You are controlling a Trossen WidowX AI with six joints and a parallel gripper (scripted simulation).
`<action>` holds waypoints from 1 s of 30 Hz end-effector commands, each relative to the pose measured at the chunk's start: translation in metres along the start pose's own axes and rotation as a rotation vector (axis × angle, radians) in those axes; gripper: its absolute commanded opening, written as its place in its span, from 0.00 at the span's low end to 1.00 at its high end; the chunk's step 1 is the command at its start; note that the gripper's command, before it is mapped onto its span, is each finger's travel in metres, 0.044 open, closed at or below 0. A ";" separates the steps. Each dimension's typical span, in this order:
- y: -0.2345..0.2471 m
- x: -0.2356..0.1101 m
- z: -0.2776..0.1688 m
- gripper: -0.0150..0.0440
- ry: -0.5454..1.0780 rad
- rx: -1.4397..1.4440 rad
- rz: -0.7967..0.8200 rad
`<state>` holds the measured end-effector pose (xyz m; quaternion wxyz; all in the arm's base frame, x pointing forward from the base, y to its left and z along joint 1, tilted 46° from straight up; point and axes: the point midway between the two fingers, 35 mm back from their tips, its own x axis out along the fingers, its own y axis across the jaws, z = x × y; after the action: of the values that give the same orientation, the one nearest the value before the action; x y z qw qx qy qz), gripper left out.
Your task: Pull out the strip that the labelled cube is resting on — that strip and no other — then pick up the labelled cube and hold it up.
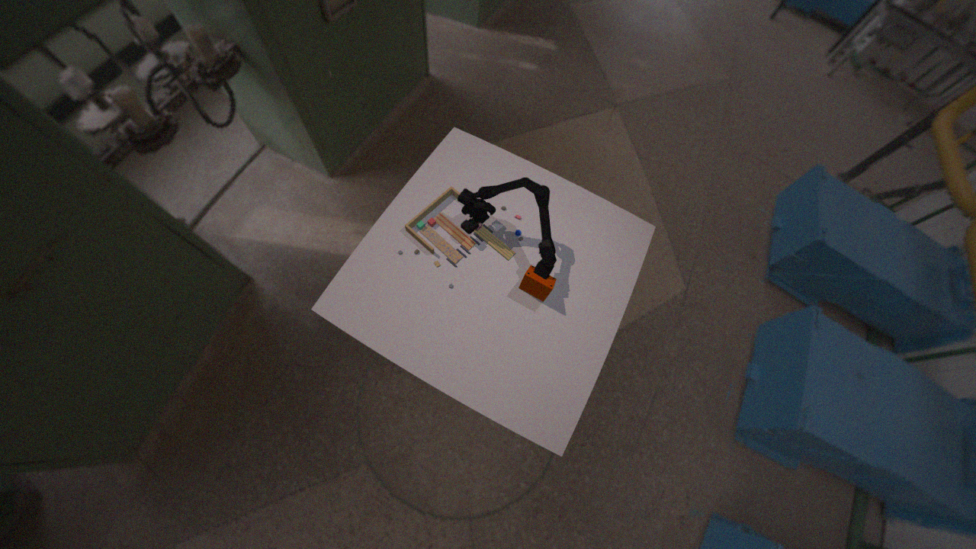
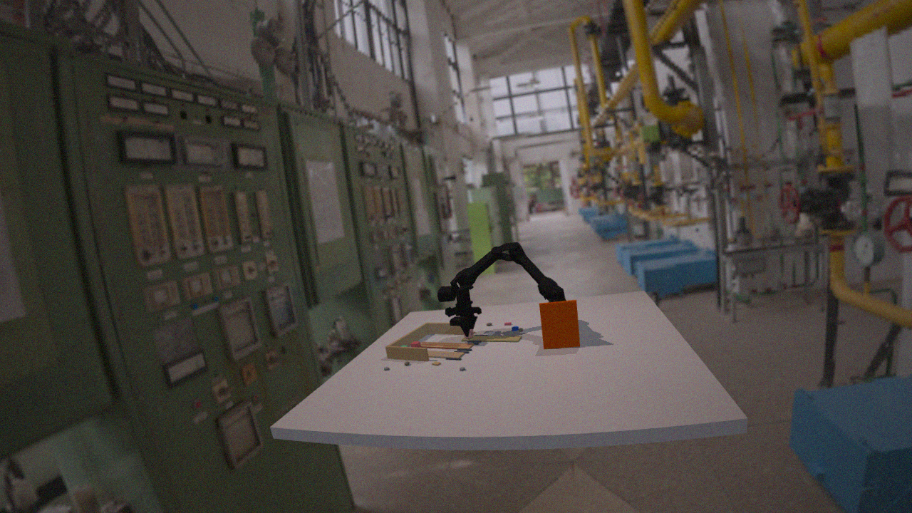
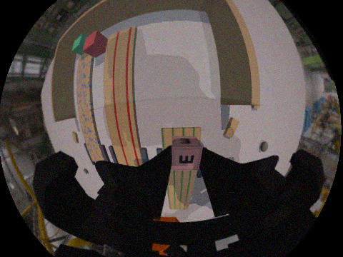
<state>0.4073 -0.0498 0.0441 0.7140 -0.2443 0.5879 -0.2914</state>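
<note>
Underneath the gripper [image 3: 183, 167], a white table top [image 2: 510, 389] is carrying everything, and it is standing in a dim industrial hall, with green control cabinets [image 2: 159, 242] running along one side of the arm and yellow pipes [image 2: 650, 70] and blue bins [image 1: 866, 259] on the other. Ahead of the gripper in the wrist view, a tan three-sided frame [image 3: 229, 38] is enclosing a bare patch of the white surface. To the gripper's left, two long strips are lying side by side, one with red lines [image 3: 121, 100] and one with a blue pattern [image 3: 86, 100], and a red cube [image 3: 96, 43] and a green cube [image 3: 78, 44] are sitting at their far end. The labelled cube [image 3: 185, 153] is looking pale pink, with a dark letter E on the face turned toward the wrist camera. It is sitting right between the black fingers, which are closing in narrowly on its two sides and gripping it. Below it, the green-lined strip [image 3: 181, 185] is stretching back toward the wrist. The arm [image 1: 535, 204] is arching up from its orange base [image 1: 537, 282] and bending down, so that the gripper is pointing steeply at the table.
</note>
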 end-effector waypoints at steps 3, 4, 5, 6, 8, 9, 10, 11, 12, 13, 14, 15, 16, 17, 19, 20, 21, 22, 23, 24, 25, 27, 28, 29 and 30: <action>0.003 -0.020 -0.023 0.25 -0.005 -0.004 0.001; 0.003 -0.023 -0.027 0.25 -0.005 -0.004 0.001; 0.003 -0.026 -0.031 0.25 -0.005 -0.005 0.000; 0.004 -0.029 -0.036 0.25 -0.005 -0.005 0.000; 0.004 -0.034 -0.045 0.25 -0.005 -0.007 -0.001; 0.004 -0.036 -0.049 0.25 -0.005 -0.007 -0.002; 0.004 -0.037 -0.051 0.25 -0.005 -0.007 -0.002; 0.004 -0.038 -0.052 0.25 -0.005 -0.007 -0.002; 0.004 -0.038 -0.052 0.25 -0.005 -0.007 -0.002; 0.004 -0.038 -0.052 0.25 -0.005 -0.007 -0.002; 0.004 -0.038 -0.054 0.25 -0.005 -0.007 -0.002; 0.004 -0.038 -0.057 0.25 -0.005 -0.008 -0.002; 0.004 -0.038 -0.061 0.25 -0.005 -0.008 -0.002; 0.004 -0.038 -0.065 0.25 -0.005 -0.008 -0.002; 0.005 -0.038 -0.072 0.25 -0.005 -0.008 -0.002; 0.005 -0.038 -0.076 0.25 -0.004 -0.008 -0.002; 0.005 -0.038 -0.080 0.25 -0.004 -0.008 -0.002; 0.005 -0.038 -0.084 0.25 -0.004 -0.009 -0.002; 0.005 -0.038 -0.088 0.25 -0.004 -0.009 -0.002; 0.005 -0.038 -0.092 0.25 -0.004 -0.009 -0.002; 0.006 -0.037 -0.095 0.25 -0.004 -0.009 -0.002; 0.006 -0.037 -0.103 0.25 -0.004 -0.009 -0.002; 0.006 -0.037 -0.105 0.25 -0.003 -0.009 -0.002; 0.006 -0.037 -0.105 0.25 -0.003 -0.009 -0.002; 0.006 -0.038 -0.105 0.25 -0.003 -0.009 -0.002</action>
<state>0.3030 -0.0213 0.0466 0.7101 -0.2521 0.5910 -0.2880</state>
